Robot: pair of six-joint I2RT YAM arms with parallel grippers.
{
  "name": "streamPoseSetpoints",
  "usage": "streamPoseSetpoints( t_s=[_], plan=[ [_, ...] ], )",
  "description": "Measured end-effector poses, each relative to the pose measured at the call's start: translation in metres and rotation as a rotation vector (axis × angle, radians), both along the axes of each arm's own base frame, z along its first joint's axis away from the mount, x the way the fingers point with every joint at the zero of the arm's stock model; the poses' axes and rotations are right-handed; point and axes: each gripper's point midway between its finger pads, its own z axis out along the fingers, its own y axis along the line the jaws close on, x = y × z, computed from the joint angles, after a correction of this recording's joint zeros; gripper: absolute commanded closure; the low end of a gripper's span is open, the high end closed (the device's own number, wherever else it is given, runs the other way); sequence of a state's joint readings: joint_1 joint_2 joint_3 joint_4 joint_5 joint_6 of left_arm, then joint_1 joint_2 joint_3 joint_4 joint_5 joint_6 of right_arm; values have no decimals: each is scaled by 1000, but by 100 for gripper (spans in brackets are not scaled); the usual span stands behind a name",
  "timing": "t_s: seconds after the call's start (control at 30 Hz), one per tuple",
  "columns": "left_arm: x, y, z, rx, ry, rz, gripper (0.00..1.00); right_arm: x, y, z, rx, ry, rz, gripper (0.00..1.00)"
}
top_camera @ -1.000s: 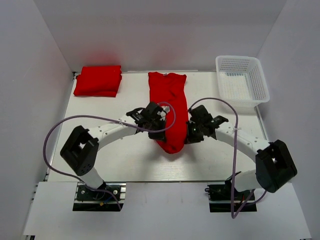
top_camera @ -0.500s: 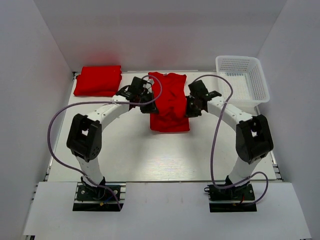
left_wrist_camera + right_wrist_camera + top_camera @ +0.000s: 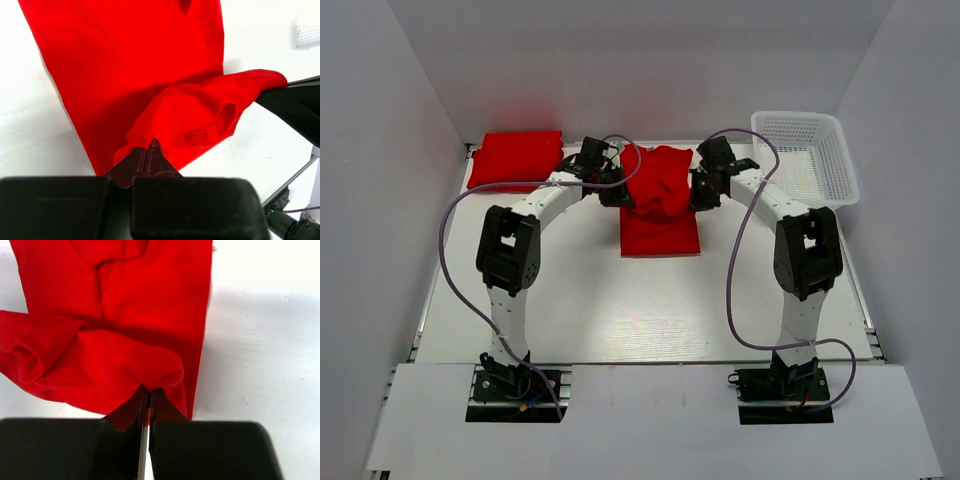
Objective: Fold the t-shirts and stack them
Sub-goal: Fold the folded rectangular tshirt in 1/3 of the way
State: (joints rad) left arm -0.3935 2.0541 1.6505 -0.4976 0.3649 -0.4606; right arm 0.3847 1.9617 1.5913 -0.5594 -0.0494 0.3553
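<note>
Upper centre of frame: left tool point(image 3: 613, 190) and right tool point(image 3: 701, 192) each clamped on raised edge of red t-shirt point(image 3: 660, 220) on surface point(image 3: 570, 290); folded t-shirt point(image 3: 515, 160) upper left.

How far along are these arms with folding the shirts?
Done: a folded t-shirt pile lies at the far left corner of the table. In hand: the left pincer and right pincer are shut on the middle t-shirt, holding one edge bunched up over the rest, a fold half made. Left: lay that fold flat, then stack it on that pile.
</note>
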Motion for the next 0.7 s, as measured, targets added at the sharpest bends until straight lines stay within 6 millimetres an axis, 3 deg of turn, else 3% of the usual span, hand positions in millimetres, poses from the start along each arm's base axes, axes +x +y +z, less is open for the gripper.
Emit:
streamPoseSetpoints(
  t_s=[0.27,0.53,0.6,0.67,0.7],
  plan=[
    [18,5,-12,3,-6,-1,100,17,6,-12,23,22,29,100],
    [40,14,-12,-1,-44,17,100,32,4,-21,25,30,18,100],
    [44,14,-16,-2,-47,16,90,35,3,-25,23,32,18,97],
    [47,14,-21,0,-51,11,79,39,4,-27,26,31,22,75],
    [48,14,-25,1,-47,13,46,43,5,-27,27,25,31,54]
  ],
)
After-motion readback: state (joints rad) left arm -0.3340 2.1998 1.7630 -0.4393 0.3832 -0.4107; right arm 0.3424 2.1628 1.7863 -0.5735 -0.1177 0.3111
